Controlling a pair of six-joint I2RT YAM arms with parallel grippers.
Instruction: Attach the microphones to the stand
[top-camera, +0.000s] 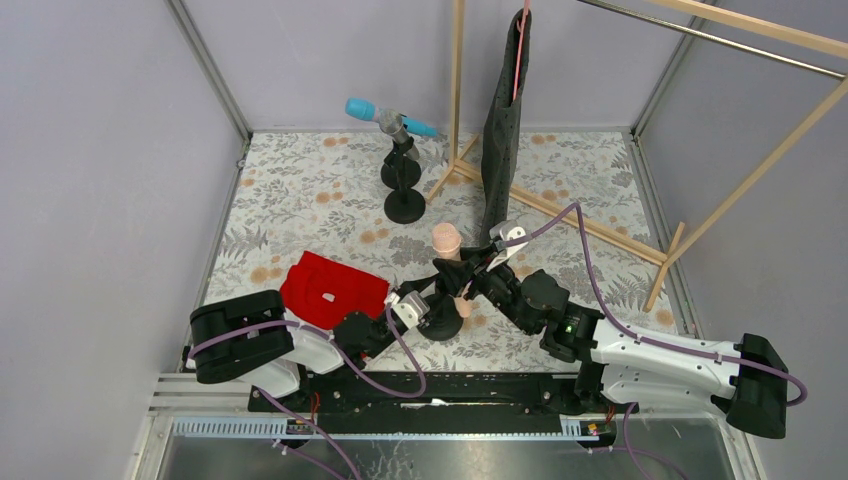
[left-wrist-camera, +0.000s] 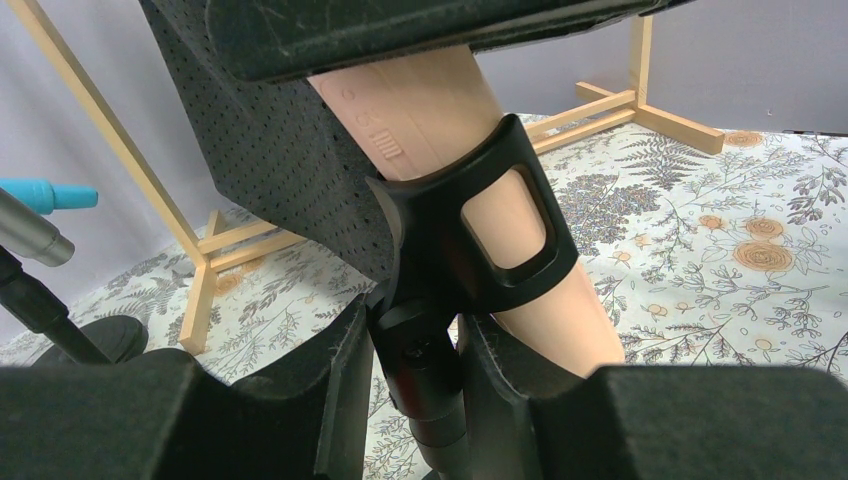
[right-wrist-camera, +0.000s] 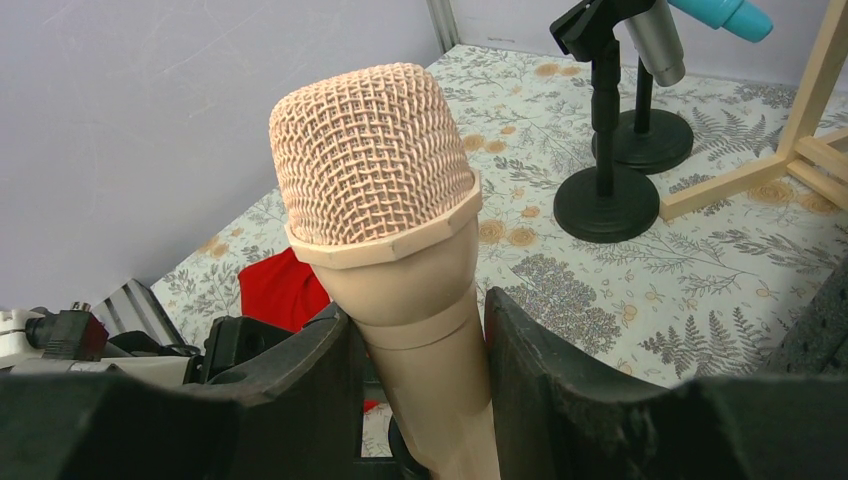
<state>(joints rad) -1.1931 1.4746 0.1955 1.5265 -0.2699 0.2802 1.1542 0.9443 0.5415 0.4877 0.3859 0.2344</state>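
Ideally, left jaws, clenched on the stand (left-wrist-camera: 425, 370), braced it; right jaws, grasping the pink microphone (right-wrist-camera: 375, 160), needed a straight six-o'clock push.

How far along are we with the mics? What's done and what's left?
Done: the blue microphone and the silver-grey microphone look seated on the two far stands. In hand: the right hand grips the peach microphone, whose body sits through the near clip, while the left hand clamps the post below it. Left: confirm it is seated, then release both hands.
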